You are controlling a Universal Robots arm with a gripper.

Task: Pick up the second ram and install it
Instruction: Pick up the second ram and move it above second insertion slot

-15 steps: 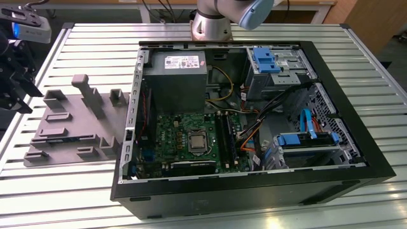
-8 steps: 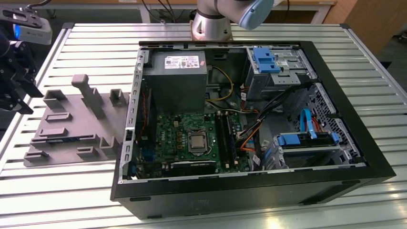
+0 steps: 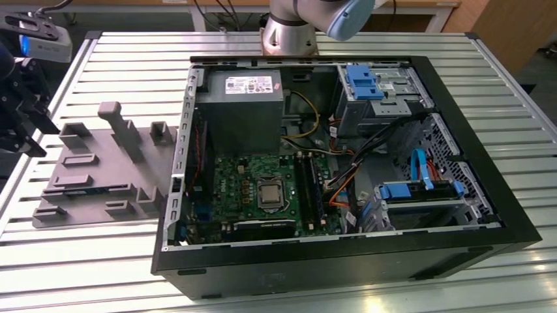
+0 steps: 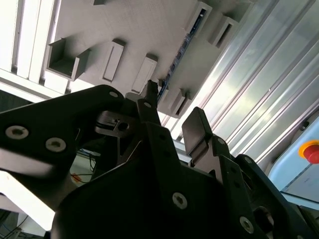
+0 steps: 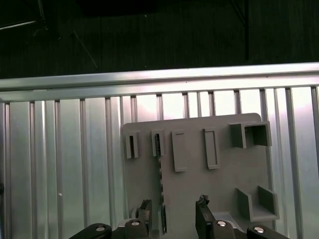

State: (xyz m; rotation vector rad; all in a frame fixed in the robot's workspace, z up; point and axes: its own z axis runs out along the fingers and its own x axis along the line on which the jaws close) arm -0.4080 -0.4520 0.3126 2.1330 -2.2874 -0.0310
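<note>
The second ram (image 5: pixel 160 174) is a thin stick standing on edge in a groove of the grey holder block (image 5: pixel 219 184). In the exterior view the ram (image 3: pixel 91 191) shows as a bluish strip near the front of the holder (image 3: pixel 96 169). My gripper (image 5: pixel 173 206) hovers above the holder, open and holding nothing. The stick runs between the two black fingertips (image 5: pixel 202 203), closer to one of them. In the second wrist view the gripper (image 4: pixel 173 102) has a clear gap between its fingers, and the ram (image 4: pixel 178 52) lies beyond them. In the exterior view the gripper (image 3: pixel 33 134) is at the far left.
An open computer case (image 3: pixel 348 261) lies on the slatted metal table (image 3: pixel 104 267), to the exterior view's right of the holder. Inside are the green motherboard (image 3: pixel 235 189) with long black memory slots (image 3: pixel 306 189), a grey power supply (image 3: pixel 239 111), cables and blue drive bays (image 3: pixel 418 192).
</note>
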